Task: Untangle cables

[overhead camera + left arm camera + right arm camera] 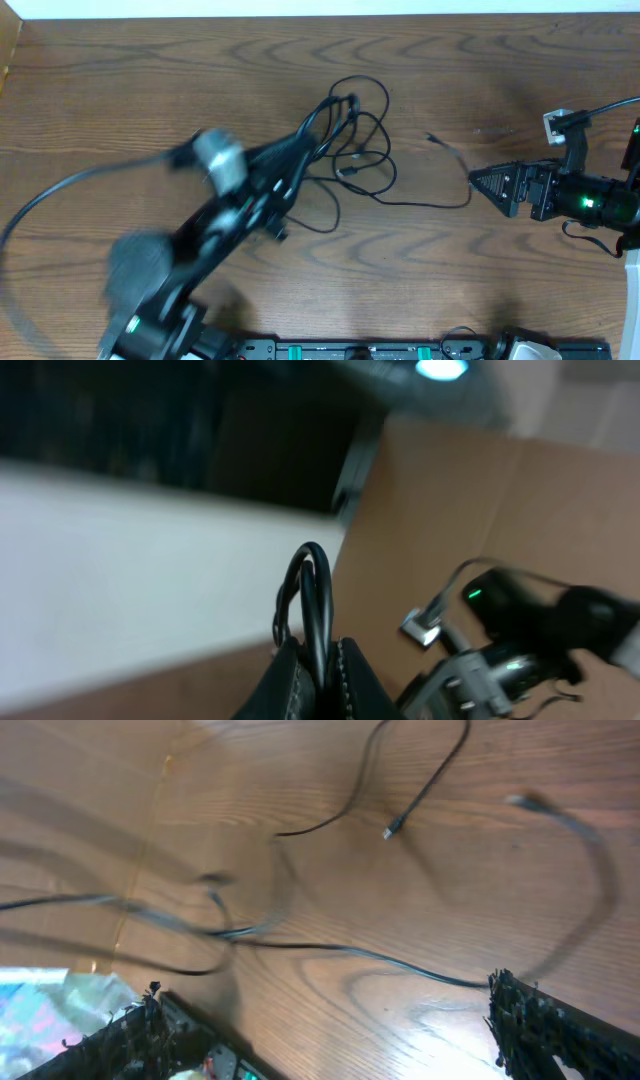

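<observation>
Thin black cables (362, 150) hang in a loose tangle above the wooden table, with one strand trailing right to a small plug (431, 137). My left gripper (312, 135), blurred with motion, reaches in from the lower left. In the left wrist view the left gripper (323, 660) is shut on a doubled loop of black cable (314, 585) that sticks up between its fingers. My right gripper (478, 182) is at the right, pointing left, close to a strand's bend. Its jaws (330, 1015) stand wide open over bare wood, and a cable strand (400, 963) crosses just beyond the fingertips.
The right arm (520, 630) shows in the left wrist view. A black rail (350, 350) with the arm bases runs along the table's near edge. The table's far edge (300, 14) lies along the top. A white object (632, 300) sits at the right edge.
</observation>
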`<action>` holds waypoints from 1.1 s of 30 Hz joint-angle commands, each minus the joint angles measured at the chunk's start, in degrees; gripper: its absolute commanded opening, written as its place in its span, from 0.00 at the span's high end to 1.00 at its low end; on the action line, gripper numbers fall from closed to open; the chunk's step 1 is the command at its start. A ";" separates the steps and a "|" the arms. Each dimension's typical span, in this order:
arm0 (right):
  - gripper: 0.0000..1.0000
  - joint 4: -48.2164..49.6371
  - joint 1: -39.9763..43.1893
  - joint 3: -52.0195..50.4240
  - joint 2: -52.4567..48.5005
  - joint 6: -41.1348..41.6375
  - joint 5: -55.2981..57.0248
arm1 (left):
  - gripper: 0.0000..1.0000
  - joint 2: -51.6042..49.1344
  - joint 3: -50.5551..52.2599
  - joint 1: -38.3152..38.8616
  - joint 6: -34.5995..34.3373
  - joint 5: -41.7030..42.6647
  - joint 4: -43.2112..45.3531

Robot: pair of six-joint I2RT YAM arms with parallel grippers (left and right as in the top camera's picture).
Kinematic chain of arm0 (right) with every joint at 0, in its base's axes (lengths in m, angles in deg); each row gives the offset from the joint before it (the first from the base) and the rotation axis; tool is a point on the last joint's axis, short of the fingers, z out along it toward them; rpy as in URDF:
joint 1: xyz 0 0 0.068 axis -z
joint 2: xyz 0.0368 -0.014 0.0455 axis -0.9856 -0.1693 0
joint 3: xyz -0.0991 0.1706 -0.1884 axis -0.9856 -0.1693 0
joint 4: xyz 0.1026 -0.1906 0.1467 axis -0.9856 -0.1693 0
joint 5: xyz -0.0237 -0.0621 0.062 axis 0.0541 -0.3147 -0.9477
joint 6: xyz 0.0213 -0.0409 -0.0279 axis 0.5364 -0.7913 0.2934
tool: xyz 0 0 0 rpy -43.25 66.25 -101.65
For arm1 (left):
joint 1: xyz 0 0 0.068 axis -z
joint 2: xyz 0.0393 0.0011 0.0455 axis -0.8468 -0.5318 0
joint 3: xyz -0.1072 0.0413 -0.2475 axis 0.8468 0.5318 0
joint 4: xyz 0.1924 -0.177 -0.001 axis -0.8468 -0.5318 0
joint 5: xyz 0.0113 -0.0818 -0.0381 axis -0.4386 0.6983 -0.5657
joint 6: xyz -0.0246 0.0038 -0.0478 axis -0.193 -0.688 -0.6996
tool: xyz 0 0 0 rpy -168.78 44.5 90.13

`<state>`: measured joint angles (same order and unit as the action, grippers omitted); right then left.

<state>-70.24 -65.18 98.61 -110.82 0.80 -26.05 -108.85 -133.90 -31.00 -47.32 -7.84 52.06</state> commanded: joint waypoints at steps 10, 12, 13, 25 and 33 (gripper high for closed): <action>0.01 6.14 -1.92 -0.42 -1.99 12.57 2.16 | 0.92 10.19 -0.57 -0.13 7.32 -16.20 -10.93; 0.01 6.08 -3.82 -0.59 -2.73 12.63 2.19 | 0.92 9.77 -0.57 -0.13 7.32 -16.31 -10.64; 0.01 5.99 -4.90 -0.79 -3.04 12.66 2.16 | 0.92 9.64 -0.57 -0.13 7.32 -16.31 -10.49; 0.01 11.72 -22.38 -7.43 -5.88 13.31 1.14 | 0.92 9.18 -0.57 -0.13 7.32 -16.31 -10.49; 0.01 26.62 -28.87 -12.83 -5.99 32.68 1.11 | 0.92 9.14 -0.57 -0.13 7.30 -18.86 -10.54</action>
<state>-46.08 -91.41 87.92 -116.77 23.31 -24.56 -99.82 -134.07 -31.00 -41.13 -25.11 40.92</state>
